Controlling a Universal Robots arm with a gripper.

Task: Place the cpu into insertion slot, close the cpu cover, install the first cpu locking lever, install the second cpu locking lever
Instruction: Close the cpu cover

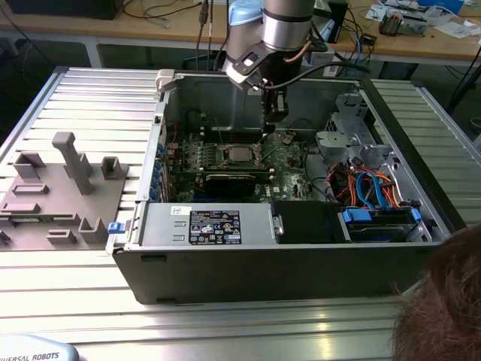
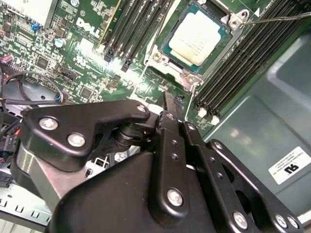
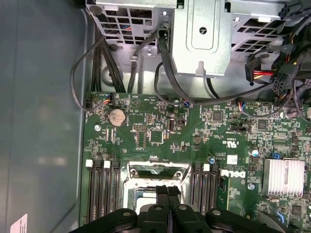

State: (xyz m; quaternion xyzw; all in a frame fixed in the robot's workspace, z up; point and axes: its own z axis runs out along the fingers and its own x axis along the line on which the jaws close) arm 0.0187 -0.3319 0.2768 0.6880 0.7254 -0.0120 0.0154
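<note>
Exterior view: end effector (image 1: 264, 139) lowered into open computer case (image 1: 263, 256), mid-desk, tip just beside cpu (image 1: 240, 156) on green board (image 1: 289, 162). Second wrist view: cpu (image 2: 197, 41) sits flat in socket, cpu cover (image 2: 163, 48) framing it; latched or not, cannot tell. Thin lever wire (image 2: 279, 18) runs off one socket corner. First wrist view adds coin battery (image 3: 116, 116), finned heatsink (image 3: 284, 177), drive cage (image 3: 204, 34). End effector fingers (image 3: 162, 196) narrow, pressed together. Slatted metal desk (image 1: 225, 323); grey fixture block (image 1: 68, 188) toward the desk edge at the exterior view's left; person's hair (image 1: 443, 301) at near corner; cluttered wooden desk (image 1: 150, 26) behind.
</note>
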